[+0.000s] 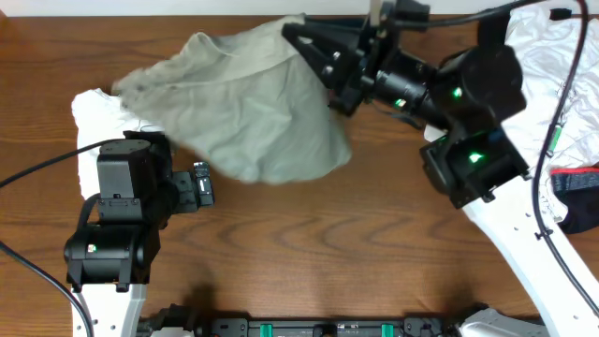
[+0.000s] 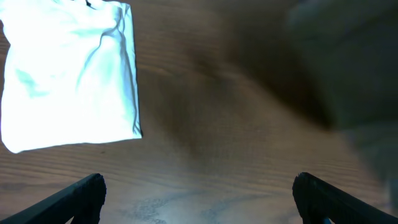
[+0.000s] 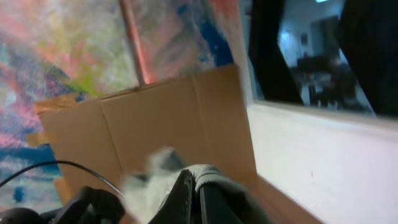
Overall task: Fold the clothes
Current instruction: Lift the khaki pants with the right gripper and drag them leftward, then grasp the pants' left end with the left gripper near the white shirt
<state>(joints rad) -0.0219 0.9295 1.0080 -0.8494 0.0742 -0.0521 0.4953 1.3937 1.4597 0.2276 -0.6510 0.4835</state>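
- Right gripper (image 1: 298, 39): pinched tight on the trousers' (image 1: 253, 122) edge, probably to pull them flat for folding.
- Left gripper (image 1: 202, 184): spread wide, empty, near the white shirt (image 1: 96, 108).

trousers (image 1: 253, 103) held up above the table (image 1: 309, 253), far centre; their far-right edge pinched in the right gripper (image 1: 298, 39); folded shirt (image 1: 94, 110) at the left edge, apart from the trousers; left gripper (image 1: 204, 185) on the near side of the trousers, apart from them, right of the folded shirt; loose shirt (image 1: 552, 65) far right, beyond the right arm; small garment (image 1: 578, 192) at the right edge, nearer than the loose shirt
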